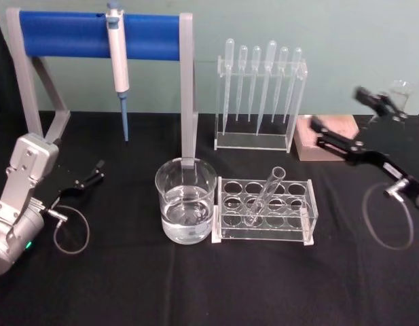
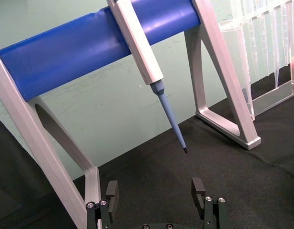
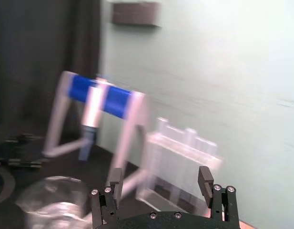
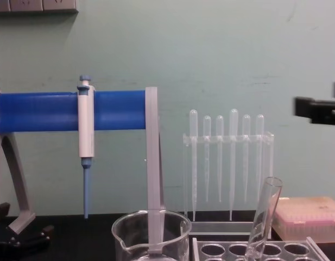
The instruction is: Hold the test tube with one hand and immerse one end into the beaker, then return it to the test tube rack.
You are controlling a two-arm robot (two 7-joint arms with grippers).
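The test tube (image 1: 265, 197) leans in the clear rack (image 1: 265, 210), just beside the beaker (image 1: 185, 201), its open rim tilted up and away from the robot. The right end effector (image 1: 341, 129) hovers with fingers spread and empty, above the far right of the surface (image 1: 195, 285); the tube lies to its left, lower and nearer the robot. The left end effector (image 1: 87, 182), also spread, sits low well to the left of the beaker. I judge the right arm better placed to grasp.
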